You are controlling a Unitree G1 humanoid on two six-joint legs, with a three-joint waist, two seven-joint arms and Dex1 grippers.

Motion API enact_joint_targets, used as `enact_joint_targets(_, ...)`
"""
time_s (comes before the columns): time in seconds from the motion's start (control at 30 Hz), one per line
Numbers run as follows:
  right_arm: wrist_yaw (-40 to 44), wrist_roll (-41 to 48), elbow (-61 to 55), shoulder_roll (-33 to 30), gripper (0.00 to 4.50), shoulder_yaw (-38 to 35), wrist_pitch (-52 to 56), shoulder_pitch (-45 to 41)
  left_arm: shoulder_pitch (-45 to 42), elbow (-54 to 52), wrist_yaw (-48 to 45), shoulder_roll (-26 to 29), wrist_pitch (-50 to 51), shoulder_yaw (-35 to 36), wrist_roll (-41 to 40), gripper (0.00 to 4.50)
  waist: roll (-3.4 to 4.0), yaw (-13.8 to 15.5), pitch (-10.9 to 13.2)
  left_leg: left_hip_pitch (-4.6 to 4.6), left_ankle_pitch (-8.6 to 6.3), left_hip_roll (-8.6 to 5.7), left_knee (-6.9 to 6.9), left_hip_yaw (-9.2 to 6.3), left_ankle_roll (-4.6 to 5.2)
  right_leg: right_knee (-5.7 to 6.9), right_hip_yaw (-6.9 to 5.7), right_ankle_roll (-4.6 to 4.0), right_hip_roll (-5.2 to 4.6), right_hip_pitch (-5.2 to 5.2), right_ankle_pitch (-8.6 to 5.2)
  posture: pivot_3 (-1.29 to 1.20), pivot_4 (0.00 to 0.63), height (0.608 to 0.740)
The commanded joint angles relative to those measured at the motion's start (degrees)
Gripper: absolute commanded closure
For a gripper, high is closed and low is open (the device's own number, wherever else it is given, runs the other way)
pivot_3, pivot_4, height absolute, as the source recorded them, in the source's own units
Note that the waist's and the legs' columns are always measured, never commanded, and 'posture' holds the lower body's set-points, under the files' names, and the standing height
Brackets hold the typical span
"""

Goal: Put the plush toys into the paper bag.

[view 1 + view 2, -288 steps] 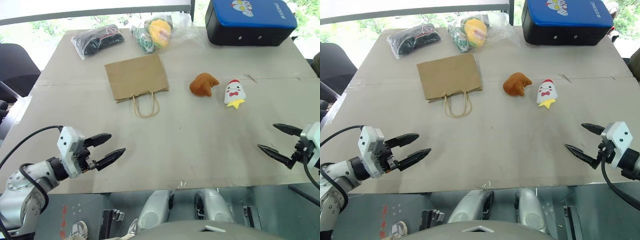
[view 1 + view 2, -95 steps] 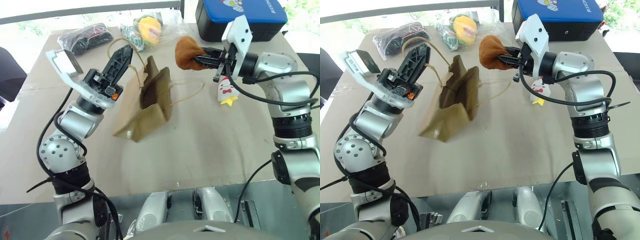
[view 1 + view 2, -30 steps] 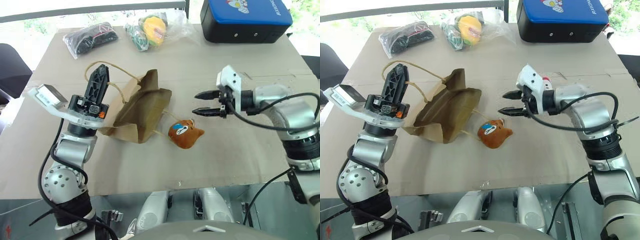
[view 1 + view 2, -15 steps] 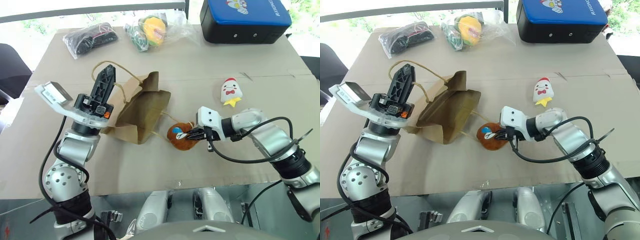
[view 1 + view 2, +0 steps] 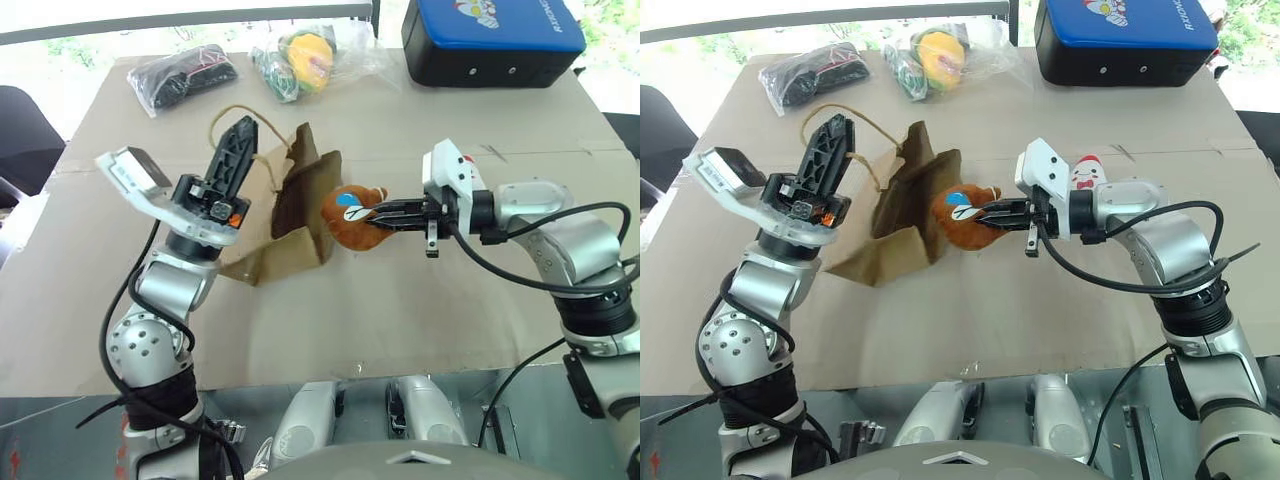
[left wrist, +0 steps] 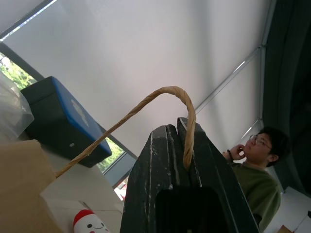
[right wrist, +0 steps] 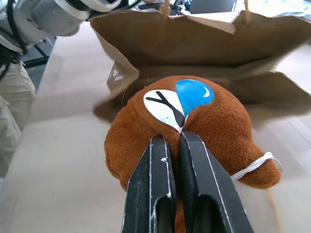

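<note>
Left eye view | right claw (image 5: 372, 219) pinches orange-brown toy (image 5: 349, 214) | beside paper bag (image 5: 290, 215)

Indoor test lab or office, cardboard-covered table (image 5: 470, 300) standing by windows, person (image 6: 255, 167) watching, black office chair (image 5: 25, 125) sitting alongside

the paper bag (image 5: 300, 205) is plain kraft brown with a tan twisted handle (image 6: 146, 109). the plush toy (image 7: 194, 128) is orange-brown, with a white patch crossed by black lines and a blue patch beside it. the other toy (image 5: 1087, 172) is white with a red top. both grippers have black fingers (image 7: 155, 194).
</note>
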Motion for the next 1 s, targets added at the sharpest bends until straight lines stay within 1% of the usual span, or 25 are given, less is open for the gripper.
enact_joint_targets(0.03, -0.4, -0.4, -0.8, -0.3, 4.47, -0.3, -1.0, -2.6, -1.5, -1.6, -0.3, -0.3, -0.1, -1.1, -0.7, 4.50, 0.00, 0.0, 0.0, 0.00, 0.00, 0.00, 0.00, 0.00, 0.00, 0.00, 0.00, 0.00, 0.00, 0.00, 0.00, 0.00, 0.150, 0.740)
enact_joint_targets(0.1, -0.8, -1.4, 0.2, 0.9, 4.47, 1.2, -1.6, -3.9, -1.8, -1.4, -0.7, -0.7, 0.2, -1.9, -0.2, 4.50, 0.00, -0.1, 0.0, 0.00, 0.00, 0.00, -0.01, 0.00, 0.00, 0.00, 0.00, 0.00, 0.00, 0.00, 0.00, 0.00, 0.150, 0.740)
enact_joint_targets(0.27, -4.1, -9.6, 8.6, 5.3, 4.47, 7.8, -5.6, -7.8, -2.5, -1.1, -1.4, -1.4, 0.7, -3.9, 0.4, 4.50, 0.00, -0.3, 0.0, 0.02, 0.00, 0.00, -0.01, 0.00, -0.01, 0.04, -0.01, 0.00, 0.02, -0.02, 0.00, 0.00, 0.150, 0.740)
enact_joint_targets(0.43, -3.9, -11.7, 15.1, 8.9, 4.47, 9.3, -7.0, -11.4, -2.2, -0.9, -3.0, -1.5, 1.1, -5.8, 2.8, 4.50, 0.00, -0.1, 0.0, 0.00, 0.00, 0.00, -0.01, 0.01, -0.01, 0.00, 0.00, 0.00, 0.01, -0.02, 0.00, 0.00, 0.150, 0.740)
enact_joint_targets(0.53, -1.6, -11.6, 16.8, 10.2, 4.47, 10.2, -8.3, -12.5, -2.3, -1.2, -3.4, -2.0, 0.9, -6.9, 4.2, 4.50, 0.00, -0.2, 0.0, 0.00, 0.00, 0.00, -0.01, 0.00, 0.00, 0.00, -0.01, 0.00, 0.01, -0.02, 0.00, 0.00, 0.150, 0.740)
enact_joint_targets(0.67, 4.7, -10.1, 17.9, 11.6, 4.47, 11.5, -10.7, -13.1, -2.8, -0.9, -3.5, -3.4, 0.4, -7.5, 5.2, 4.50, 0.00, -0.3, 0.0, 0.00, 0.00, 0.00, -0.02, -0.01, -0.01, 0.01, -0.01, 0.00, 0.01, -0.03, 0.00, 0.00, 0.150, 0.740)
enact_joint_targets(0.87, 10.0, -9.5, 21.7, 16.2, 4.47, 13.0, -13.3, -14.0, -3.4, -0.4, -4.0, -5.9, -0.3, -8.5, 7.2, 4.50, 0.00, -0.3, 0.0, 0.00, 0.00, 0.00, -0.01, -0.01, -0.01, 0.02, -0.01, 0.00, 0.01, -0.04, 0.00, 0.00, 0.150, 0.740)
enact_joint_targets(0.9, 10.8, -9.2, 23.2, 17.5, 4.47, 13.3, -12.9, -14.3, -3.3, -0.4, -4.1, -6.2, -0.4, -8.6, 7.5, 4.50, 0.00, -0.3, 0.0, 0.00, 0.00, 0.00, -0.02, -0.01, -0.01, 0.02, -0.01, 0.00, 0.01, -0.04, 0.00, 0.00, 0.150, 0.740)
enact_joint_targets(0.93, 11.1, -9.8, 24.8, 18.5, 4.47, 13.7, -14.7, -14.3, -3.2, -0.4, -4.3, -6.4, -0.5, -8.7, 7.6, 4.50, 0.00, -0.4, 0.0, 0.00, 0.00, 0.00, -0.01, -0.02, -0.01, 0.02, -0.02, 0.00, 0.01, -0.03, 0.00, 0.00, 0.150, 0.740)
enact_joint_targets(0.97, 11.6, -10.3, 25.7, 19.0, 4.07, 14.0, -15.8, -14.1, -3.0, -0.6, -4.4, -6.6, -0.5, -8.8, 7.8, 4.50, 0.00, -0.3, 0.0, 0.00, 0.00, 0.00, -0.01, -0.02, -0.01, 0.02, -0.02, 0.00, 0.01, -0.04, 0.01, 0.00, 0.150, 0.740)
enact_joint_targets(1.0, 12.3, -10.7, 26.1, 19.1, 3.89, 14.3, -16.4, -13.6, -2.8, -0.7, -4.5, -6.7, -0.6, -8.7, 7.9, 4.50, 0.00, -0.3, 0.0, 0.01, 0.00, 0.00, -0.01, -0.02, -0.01, 0.02, -0.02, 0.00, 0.01, -0.04, 0.01, 0.00, 0.150, 0.740)
